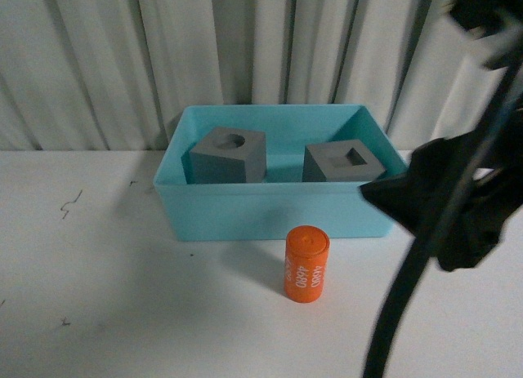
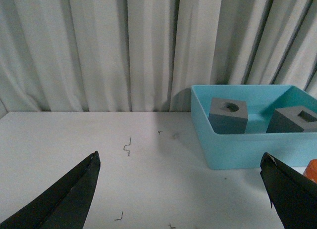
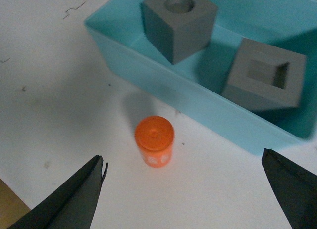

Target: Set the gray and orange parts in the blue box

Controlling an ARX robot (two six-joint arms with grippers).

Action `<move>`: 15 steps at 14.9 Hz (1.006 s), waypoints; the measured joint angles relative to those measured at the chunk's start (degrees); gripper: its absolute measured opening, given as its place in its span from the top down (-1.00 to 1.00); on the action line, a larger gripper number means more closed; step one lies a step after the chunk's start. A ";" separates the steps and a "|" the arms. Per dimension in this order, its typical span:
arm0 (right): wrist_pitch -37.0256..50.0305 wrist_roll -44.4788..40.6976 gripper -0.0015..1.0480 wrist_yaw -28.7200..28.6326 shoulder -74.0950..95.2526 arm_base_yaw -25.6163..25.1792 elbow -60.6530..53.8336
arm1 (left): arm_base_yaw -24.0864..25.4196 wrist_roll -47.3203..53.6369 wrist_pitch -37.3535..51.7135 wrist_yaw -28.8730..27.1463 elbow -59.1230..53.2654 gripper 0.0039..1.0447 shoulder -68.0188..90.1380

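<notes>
Dim cool light; soft shadow beside orange cylinder [image 1: 306, 264]; right arm [image 1: 458, 202] blurred.

Setting: robot test station or lab, by the look of it.
Backdrop: pale pleated curtain [image 2: 99, 46] closing off the whole rear.
Surface: plain white surface [image 1: 122, 304], bare, scuffed with small dark marks [image 1: 72, 203].

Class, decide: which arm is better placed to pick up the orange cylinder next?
Right arm: its open jaws frame the orange cylinder; the left jaws aim at table away from it.

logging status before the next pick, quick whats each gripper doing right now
left gripper: open, holding nothing
right gripper: open, holding nothing; orange cylinder not grasped
</notes>
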 joint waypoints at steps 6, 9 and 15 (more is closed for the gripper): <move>2.10 -3.96 -0.87 6.05 18.62 7.37 8.94 | 0.00 0.00 0.00 0.00 0.00 -0.88 0.00; 2.43 -3.26 -0.87 7.15 22.97 9.07 12.35 | 0.00 0.00 0.00 0.00 0.00 -0.88 0.00; 4.17 0.24 -0.87 11.82 30.36 11.52 14.64 | 0.00 0.00 0.00 0.00 0.00 -0.88 0.00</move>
